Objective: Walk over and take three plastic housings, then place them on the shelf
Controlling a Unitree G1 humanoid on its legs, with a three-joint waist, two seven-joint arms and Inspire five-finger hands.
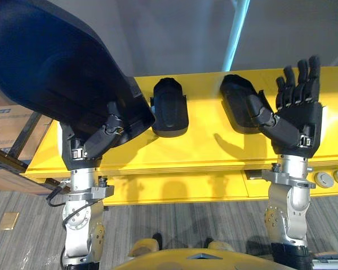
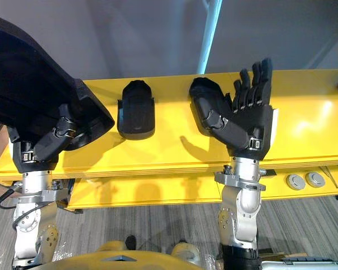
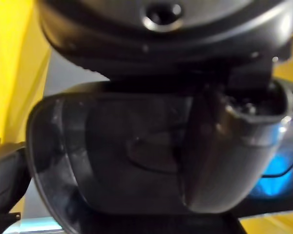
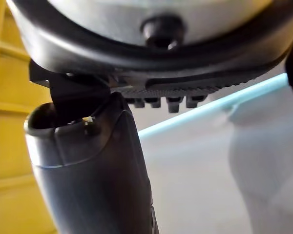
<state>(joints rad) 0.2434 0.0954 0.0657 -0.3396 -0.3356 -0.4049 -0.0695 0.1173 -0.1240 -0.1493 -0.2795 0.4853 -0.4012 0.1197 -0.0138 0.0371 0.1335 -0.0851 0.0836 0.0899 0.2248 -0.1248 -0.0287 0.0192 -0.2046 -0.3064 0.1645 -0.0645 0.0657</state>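
The long, flat yellow shelf [image 1: 203,152] runs from left to right, with a grey wall behind it. Over its left end, the big black curved plastic housing [image 1: 50,62] is up off the surface. The left hand [image 1: 98,140] clamps it, thumb lying across the shell's near edge. It is probably carried tilted like this so it can go down in the free space at the left.

Two more black plastic housings lie on the shelf, apart from each other. The middle housing [image 1: 170,107] lies flat, and the right housing [image 1: 236,98] sits just beyond the right hand [image 1: 298,121]. That hand is raised with fingers straight and spread, gripping nothing. I judge two of the three placed and the last one in hand.

The left wrist view adds what the head views hide: the thumb [image 3: 224,156] pressed against the held housing's glossy inner face. The right wrist view shows nothing between that hand's thumb and fingers, just wall beyond. Two small grey round discs [image 1: 332,179] sit on the lower ledge at the far right.
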